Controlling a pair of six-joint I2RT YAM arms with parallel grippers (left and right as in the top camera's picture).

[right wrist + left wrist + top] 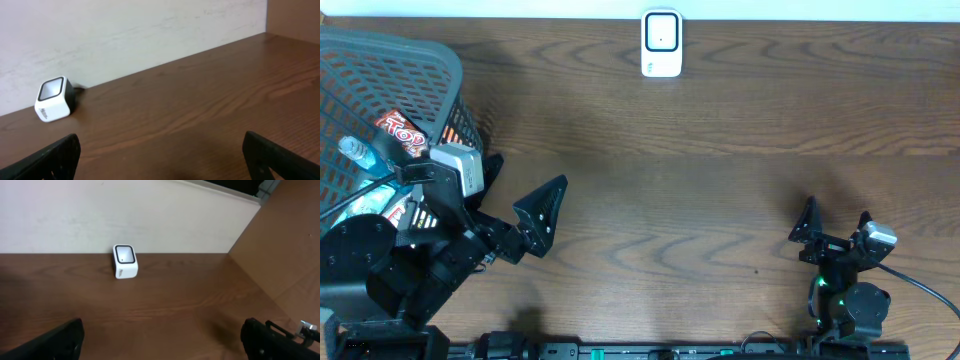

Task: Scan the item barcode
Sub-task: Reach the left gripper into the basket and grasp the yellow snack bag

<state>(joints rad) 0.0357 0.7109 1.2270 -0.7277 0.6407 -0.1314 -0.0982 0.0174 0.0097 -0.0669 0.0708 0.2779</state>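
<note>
Where the brown wood-grain surface (700, 200) meets the lower edge of the overhead frame, the listing begins.

1. Left gripper (162, 330): lower left of the overhead frame. Jaws spread wide with nothing between them; its wrist view shows only bare surface in the gap.

2. Right gripper (835, 222): lower right of the overhead frame. Jaws likewise fully apart, holding nothing, well apart from every loose object.

3. Grey mesh basket (380, 55): upper left of the overhead frame, just behind the left arm (410, 260), which partly covers it. Contents visible:
   - red snack packet (402, 132), lying near the basket's right wall;
   - clear bottle (355, 152), beside the packet toward the left edge of the frame;
   - further packaging under the arm, too hidden to name.
   Labels are too small to read.

4. White barcode scanner (661, 43): top centre of the overhead frame, standing at the far edge of the surface. Its dark window is turned up and forward. It is well apart from the basket and both grippers.

5. Pale wall (150, 210): behind the scanner in both wrist views.
</note>
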